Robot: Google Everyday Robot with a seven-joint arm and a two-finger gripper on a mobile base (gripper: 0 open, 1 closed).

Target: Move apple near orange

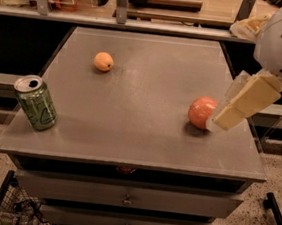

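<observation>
The apple (202,111), a round reddish-pink fruit, sits on the grey table top (144,84) near its right edge. The orange (103,61), smaller and yellow-orange, lies at the back left of the table, far from the apple. My gripper (219,122) reaches in from the right on a cream-coloured arm under a white rounded housing. Its tip is well above the apple, partly covering its right side in view.
A green drink can (35,102) stands at the table's front left corner. Drawers (128,198) sit below the table front. A shelf with bags runs behind the table. A wire basket (15,207) is on the floor at lower left.
</observation>
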